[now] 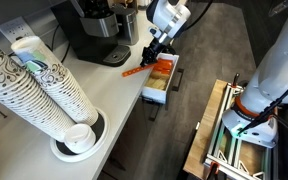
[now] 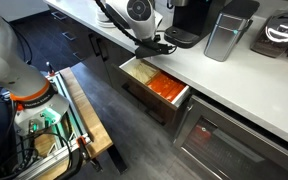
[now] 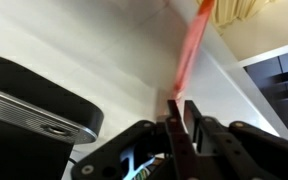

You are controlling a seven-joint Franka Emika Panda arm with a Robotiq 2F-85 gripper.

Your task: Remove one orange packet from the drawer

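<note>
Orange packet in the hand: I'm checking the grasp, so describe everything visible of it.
The orange packet is a slim, flat, orange-red stick, blurred in the wrist view. One end is between the opening fingers; the rest runs straight over the counter, outside the drawer. Whether it rests on the counter is unclear.

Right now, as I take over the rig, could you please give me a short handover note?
Gripper: fingers opening around one end of an orange packet, which sticks out over the counter beside the drawer.
Drawer: open, with other packets inside.
Done: one packet is out of the drawer.
Left: probably finish opening the fingers, leave it on the counter and back away. I cannot tell whether its free end touches the counter.
</note>
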